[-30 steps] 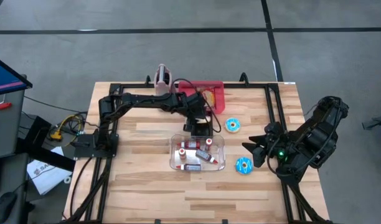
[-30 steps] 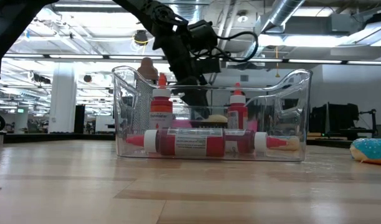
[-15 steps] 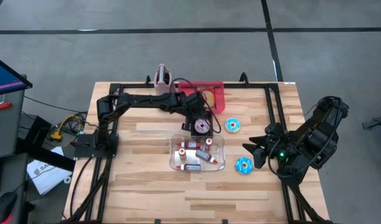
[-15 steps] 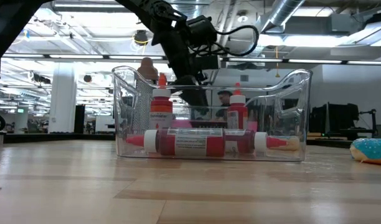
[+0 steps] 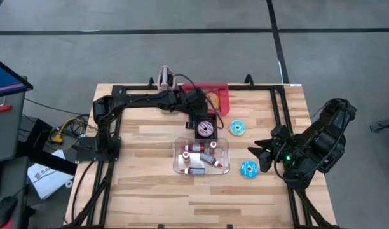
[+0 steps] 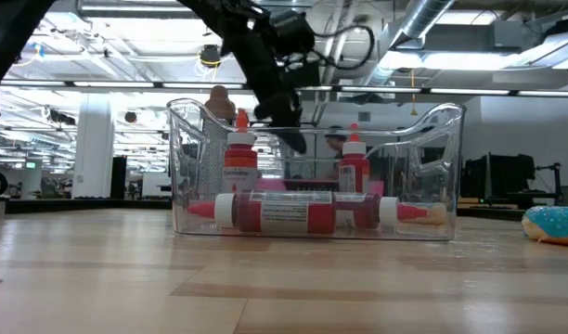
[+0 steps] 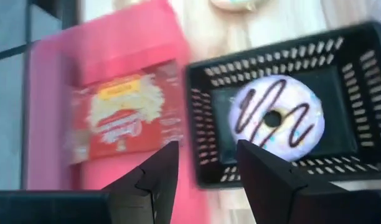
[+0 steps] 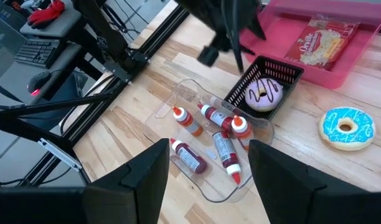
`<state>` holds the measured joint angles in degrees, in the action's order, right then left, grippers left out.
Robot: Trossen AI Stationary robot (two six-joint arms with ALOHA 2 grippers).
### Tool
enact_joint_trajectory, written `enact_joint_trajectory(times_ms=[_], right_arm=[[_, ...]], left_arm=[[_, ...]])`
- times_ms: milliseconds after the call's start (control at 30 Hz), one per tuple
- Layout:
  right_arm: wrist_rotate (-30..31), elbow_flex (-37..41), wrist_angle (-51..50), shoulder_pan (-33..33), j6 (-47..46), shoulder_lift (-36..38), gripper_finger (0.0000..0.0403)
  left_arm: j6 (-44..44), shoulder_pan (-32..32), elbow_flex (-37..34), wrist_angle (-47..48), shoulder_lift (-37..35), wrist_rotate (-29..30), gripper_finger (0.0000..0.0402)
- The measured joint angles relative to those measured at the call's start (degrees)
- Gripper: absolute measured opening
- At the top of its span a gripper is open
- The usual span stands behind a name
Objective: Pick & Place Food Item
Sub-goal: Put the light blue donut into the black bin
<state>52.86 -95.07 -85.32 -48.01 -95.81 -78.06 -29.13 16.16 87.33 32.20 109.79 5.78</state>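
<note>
High view. Table (image 5: 150,197), wood. Clear bin (image 5: 201,156) at centre, five red bottles (image 5: 196,148) inside. Black basket (image 5: 206,128) just beyond the bin, holding a white donut (image 5: 206,129) with dark stripes. Pink tray (image 5: 221,93) at far edge, part covered by the left arm. Left gripper (image 5: 201,109) above the gap between tray and basket; fingers hard to make out here. Two blue donuts on the table: one (image 5: 238,128) right of the basket, one (image 5: 248,168) right of the bin. Right gripper (image 5: 259,154) waits at the right edge, spread, empty.

Low view. Bin (image 6: 316,167) fills the middle; basket hidden behind it. Blue donut (image 6: 554,224) cut off at right edge. Left arm above the bin.

Left wrist view. Fingers (image 7: 154,174) apart, holding nothing; striped donut (image 7: 275,116) lies in the basket (image 7: 340,163); snack packet (image 7: 126,115) in the tray (image 7: 125,43), blurred.

Right wrist view. Fingers (image 8: 147,171) spread; bin (image 8: 178,106), basket, tray, one blue donut (image 8: 345,127) visible.

Change: a second ago the arm hid the basket's contents; it has since drawn back toward the tray, and the donut shows.
</note>
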Motion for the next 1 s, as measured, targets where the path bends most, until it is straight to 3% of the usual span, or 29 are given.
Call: enact_joint_trajectory(times_ms=[267,500,600,767,1000], right_arm=[[-0.3,0.0,-2.9,0.3,-0.1,0.0,0.0212],[-0.7,0.0,-4.7,4.0,-0.1,0.0,0.0202],[-4.4,0.0,-4.7,7.4,4.1,0.0,0.0188],[-12.1,0.0,-4.7,18.1,16.0,0.0,0.017],[-30.4,1.0,-0.5,40.8,38.6,-0.9,0.0167]], left_arm=[[12.1,-0.1,-2.2,0.3,-10.2,-1.9,0.0156],[23.8,-0.7,-13.6,0.3,-25.1,-2.5,0.0156],[29.5,-2.2,-19.3,-0.4,-32.2,-1.9,0.0156],[38.5,-7.0,-27.5,-3.5,-43.5,4.7,0.0156],[42.7,-13.0,-31.5,-4.4,-51.3,11.4,0.0157]])
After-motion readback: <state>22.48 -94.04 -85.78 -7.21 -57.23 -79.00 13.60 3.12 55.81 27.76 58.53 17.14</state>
